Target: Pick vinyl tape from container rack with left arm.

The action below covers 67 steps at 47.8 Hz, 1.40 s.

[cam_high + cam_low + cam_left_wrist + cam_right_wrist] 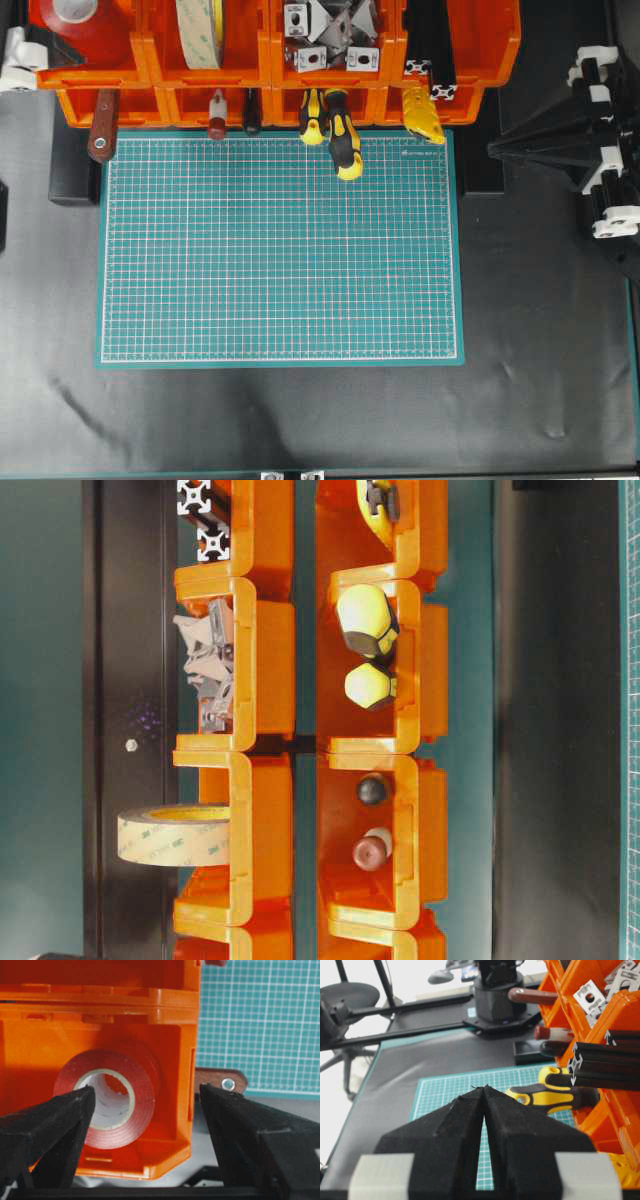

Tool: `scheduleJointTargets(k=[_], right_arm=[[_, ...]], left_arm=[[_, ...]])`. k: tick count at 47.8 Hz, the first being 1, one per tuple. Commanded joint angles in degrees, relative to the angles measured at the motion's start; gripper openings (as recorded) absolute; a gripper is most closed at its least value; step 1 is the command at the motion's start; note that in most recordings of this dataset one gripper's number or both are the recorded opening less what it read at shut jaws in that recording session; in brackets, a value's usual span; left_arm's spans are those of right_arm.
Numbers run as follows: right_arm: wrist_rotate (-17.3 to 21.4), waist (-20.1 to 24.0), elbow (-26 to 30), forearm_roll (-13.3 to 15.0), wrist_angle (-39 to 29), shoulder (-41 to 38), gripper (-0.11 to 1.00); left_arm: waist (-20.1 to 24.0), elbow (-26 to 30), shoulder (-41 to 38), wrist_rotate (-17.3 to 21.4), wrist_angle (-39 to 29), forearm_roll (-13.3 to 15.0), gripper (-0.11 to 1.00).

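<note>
The left gripper [142, 1105], jaws spread wide, faced the vinyl tape [107, 1097], whose open core pointed straight at it from inside the container rack [170, 1035].

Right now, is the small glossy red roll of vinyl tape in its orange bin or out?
In. The small glossy red tape roll sits inside the orange bin, between the open left gripper's fingers, not gripped.

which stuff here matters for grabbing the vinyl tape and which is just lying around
In the job:
- vinyl tape, in the end bin
- container rack
- left hand, open in front of the tape

Just lying about:
- cream tape roll
- yellow-black screwdrivers
- cutting mat
- right hand, shut
</note>
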<state>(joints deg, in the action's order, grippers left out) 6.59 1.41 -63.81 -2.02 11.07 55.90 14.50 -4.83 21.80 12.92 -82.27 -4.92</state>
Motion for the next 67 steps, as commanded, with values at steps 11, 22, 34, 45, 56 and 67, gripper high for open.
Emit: scheduleJointTargets(k=[11,22,34,45,56,67], right_arm=[[0.09,0.88,1.49,0.18,-0.09,-0.44,0.00],[0.18,0.88,1.49,0.18,-0.26,-0.44,0.00],[0.18,0.97,1.49,0.18,-0.88,-0.44,0.00],[0.18,0.97,1.49,0.18,-1.32,0.00,0.00],[0.26,0.97,1.76,0.18,-1.93,0.53,0.00],[0.26,0.88,1.76,0.18,-1.93,0.88,0.00]], left_arm=[[0.35,-2.46,0.44,-0.09,0.35,-0.18,0.81],[0.35,-3.52,0.53,-0.09,0.88,-0.18,0.80],[0.70,-3.52,0.62,0.35,1.49,-0.18,0.73],[0.62,-3.08,0.62,1.14,1.49,-0.18,0.30],[0.70,1.23,0.70,2.55,0.09,-0.18,0.18],[-2.37,9.14,0.35,1.85,-3.08,-0.18,0.18]])
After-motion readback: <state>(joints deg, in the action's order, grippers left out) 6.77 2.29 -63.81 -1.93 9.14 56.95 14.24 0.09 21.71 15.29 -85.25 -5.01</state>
